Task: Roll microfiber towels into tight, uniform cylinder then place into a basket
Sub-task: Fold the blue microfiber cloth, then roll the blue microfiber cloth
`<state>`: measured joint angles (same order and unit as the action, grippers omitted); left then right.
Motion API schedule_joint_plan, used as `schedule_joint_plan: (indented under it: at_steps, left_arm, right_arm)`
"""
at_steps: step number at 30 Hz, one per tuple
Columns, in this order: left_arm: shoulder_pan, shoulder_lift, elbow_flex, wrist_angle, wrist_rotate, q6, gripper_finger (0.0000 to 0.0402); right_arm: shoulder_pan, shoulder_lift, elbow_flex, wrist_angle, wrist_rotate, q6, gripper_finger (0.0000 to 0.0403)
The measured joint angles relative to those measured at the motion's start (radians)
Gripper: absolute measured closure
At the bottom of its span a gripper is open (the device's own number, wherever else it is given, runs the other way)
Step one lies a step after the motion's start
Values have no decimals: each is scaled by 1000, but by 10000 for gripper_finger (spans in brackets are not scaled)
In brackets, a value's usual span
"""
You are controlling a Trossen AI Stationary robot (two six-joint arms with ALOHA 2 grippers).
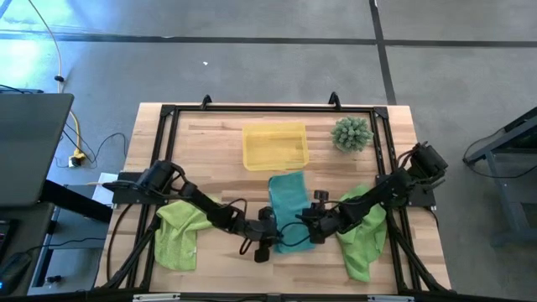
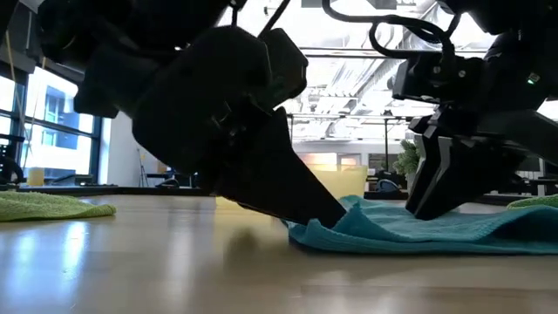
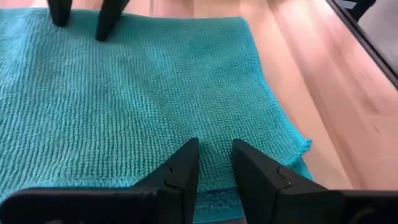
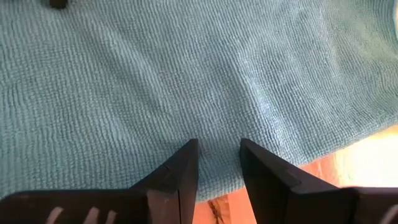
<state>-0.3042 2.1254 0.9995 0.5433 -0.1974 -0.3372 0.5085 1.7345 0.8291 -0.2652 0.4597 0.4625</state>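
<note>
the soft teal microfiber towel (image 1: 288,201) lies flat on the wooden table (image 1: 218,143), just beside the translucent yellow plastic basket (image 1: 274,145). the left hand (image 3: 214,163) and right hand (image 4: 217,160), each slightly parted and empty, press on its near edge.

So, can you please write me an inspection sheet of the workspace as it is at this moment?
Surface: wooden table, inside a black frame.
Job's things: teal towel flat at the middle, unrolled; one green towel crumpled on the left, another green towel on the right; yellow basket behind the teal towel holds no towel.
Clutter: spiky green plant beside the basket.
Grippers: left gripper open at the teal towel's near left edge; right gripper open at its near right edge.
Cables: yellow cable on the floor left of the table.
Surroundings: grey floor; a dark laptop-like thing on the left.
</note>
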Motion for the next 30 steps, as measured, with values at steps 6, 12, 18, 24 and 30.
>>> schedule_joint_plan:
  at_steps: [6,12,18,24,30]
  left_arm:
    - [0,-13,64,1,15,93,314]
    - [-6,-68,115,-71,100,151,314]
    - [-35,-118,124,-232,118,184,310]
    - [-68,-118,126,-312,110,240,277]
    - [-76,-118,125,-386,21,427,250]
  right_arm:
    - [13,-75,0,-4,-35,-48,291]
    - [59,-185,2,-82,-113,-127,291]
    - [122,-211,1,-153,-182,-146,291]
    - [163,-207,-18,-146,-179,-131,274]
    - [169,-194,-74,-12,-180,-207,227]
